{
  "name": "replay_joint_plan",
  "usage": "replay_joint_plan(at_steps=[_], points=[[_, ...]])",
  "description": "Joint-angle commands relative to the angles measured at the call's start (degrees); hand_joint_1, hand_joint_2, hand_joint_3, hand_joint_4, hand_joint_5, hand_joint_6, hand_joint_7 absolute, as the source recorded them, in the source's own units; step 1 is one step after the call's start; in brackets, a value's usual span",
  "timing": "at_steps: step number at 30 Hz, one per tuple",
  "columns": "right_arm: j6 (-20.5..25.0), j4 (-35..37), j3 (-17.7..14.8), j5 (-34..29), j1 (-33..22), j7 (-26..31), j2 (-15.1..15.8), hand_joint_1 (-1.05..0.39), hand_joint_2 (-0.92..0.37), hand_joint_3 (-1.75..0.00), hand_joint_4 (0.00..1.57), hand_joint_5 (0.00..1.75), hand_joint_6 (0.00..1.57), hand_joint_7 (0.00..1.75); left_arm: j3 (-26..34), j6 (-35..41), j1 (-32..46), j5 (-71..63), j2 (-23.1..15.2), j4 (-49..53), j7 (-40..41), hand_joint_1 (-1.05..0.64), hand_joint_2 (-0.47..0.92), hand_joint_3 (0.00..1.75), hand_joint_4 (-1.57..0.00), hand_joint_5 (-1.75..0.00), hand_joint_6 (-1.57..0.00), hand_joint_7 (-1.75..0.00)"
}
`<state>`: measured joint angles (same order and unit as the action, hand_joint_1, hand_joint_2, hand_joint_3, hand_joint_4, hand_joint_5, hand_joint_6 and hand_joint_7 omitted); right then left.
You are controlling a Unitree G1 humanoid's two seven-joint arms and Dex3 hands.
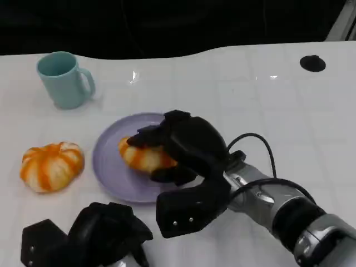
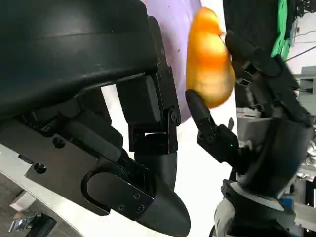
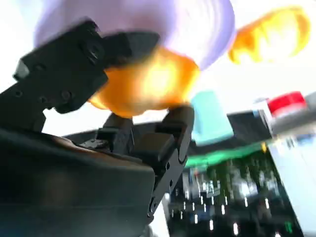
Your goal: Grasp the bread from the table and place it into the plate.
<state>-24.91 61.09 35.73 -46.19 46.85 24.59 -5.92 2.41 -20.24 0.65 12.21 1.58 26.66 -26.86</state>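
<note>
A golden bread roll (image 1: 142, 156) sits over the inner part of the lilac plate (image 1: 111, 172), and my right hand (image 1: 189, 147) grips it from the right, fingers wrapped over its top and side. The right wrist view shows the bread (image 3: 143, 84) held between the black fingers (image 3: 74, 84) just before the plate (image 3: 187, 24). Whether the roll rests on the plate or hangs just above it I cannot tell. My left hand (image 1: 94, 236) lies low at the near left edge, holding nothing, fingers closed. The left wrist view looks past the left hand (image 2: 143, 128) to the bread (image 2: 210, 64) and the right hand (image 2: 256, 98).
A second orange-and-white bread (image 1: 52, 165) lies on the white table left of the plate. A teal mug (image 1: 64, 79) stands at the far left. A small black round mark (image 1: 312, 63) is at the far right.
</note>
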Motion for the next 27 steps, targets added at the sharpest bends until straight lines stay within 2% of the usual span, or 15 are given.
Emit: replay_joint_plan(at_steps=[1,3,12,17,25,27], points=[[0.52,-3.68,-0.45,1.93,-0.26,-5.31,1.38,-0.75,-0.92,-0.32,0.02,0.36,0.29,0.0,0.15,-0.62,0.17,0.32,-0.57,0.16,-0.22,-1.05,0.79,0.01,-1.5,-0.92,-1.57,-0.47],[0.39,-5.95,-0.57,2.35,-1.14,-6.92,2.18,-0.78,-0.92,-0.34,0.0,0.35,0.25,0.0,0.21,-0.85,0.0,0.3,-0.72,0.55,-0.39,-1.05,0.8,0.01,-1.5,-0.92,-1.57,-0.47],[0.15,-17.74,-1.41,3.94,-6.7,-11.85,5.94,-0.81,-0.92,-0.34,0.0,0.46,0.26,0.01,-0.35,-1.63,0.67,-0.93,-0.97,-0.14,0.53,-1.05,0.81,0.02,-1.5,-0.93,-1.57,-0.46],[-2.85,-22.47,-2.64,4.48,-10.63,-9.12,8.37,-0.73,-0.92,-0.28,0.1,0.54,0.34,0.04,-0.23,-0.88,0.65,-0.88,-1.01,-0.45,0.76,-1.05,0.81,0.01,-1.5,-0.93,-1.57,-0.48],[-7.88,-25.9,-5.22,6.05,-15.07,-6.29,10.95,-0.59,-0.92,-0.2,0.25,0.64,0.49,0.1,-0.16,-0.77,0.49,-0.58,-0.9,-0.29,0.63,-1.05,0.8,0.01,-1.48,-0.93,-1.57,-0.49],[-10.45,-26.93,-6.49,7.46,-16.94,-5.59,12.08,-0.56,-0.92,-0.18,0.3,0.64,0.53,0.12,-0.22,-0.56,0.43,-0.71,-0.87,-0.38,0.84,-1.05,0.8,0.01,-1.48,-0.93,-1.57,-0.48]])
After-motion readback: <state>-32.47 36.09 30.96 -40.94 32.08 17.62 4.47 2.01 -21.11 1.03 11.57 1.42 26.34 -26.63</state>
